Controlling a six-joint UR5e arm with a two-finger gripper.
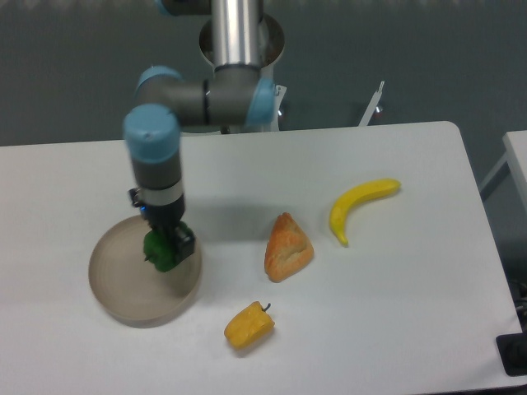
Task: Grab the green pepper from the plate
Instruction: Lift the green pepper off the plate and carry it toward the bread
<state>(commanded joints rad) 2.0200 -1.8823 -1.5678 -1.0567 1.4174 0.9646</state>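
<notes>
The green pepper (159,253) is a small dark-green lobed shape over the right half of the plate (123,292), a round beige-grey dish at the left of the table. My gripper (167,241) comes straight down on the pepper, and its dark fingers sit around the pepper's upper part. The jaws look closed on it. Whether the pepper rests on the plate or hangs just above it, I cannot tell. The fingertips are partly hidden by the pepper and the wrist.
A yellow-orange pepper (249,325) lies in front of the plate to its right. An orange-brown wedge of bread (287,246) sits mid-table. A banana (359,207) lies further right. The arm's base (239,33) stands at the table's back edge.
</notes>
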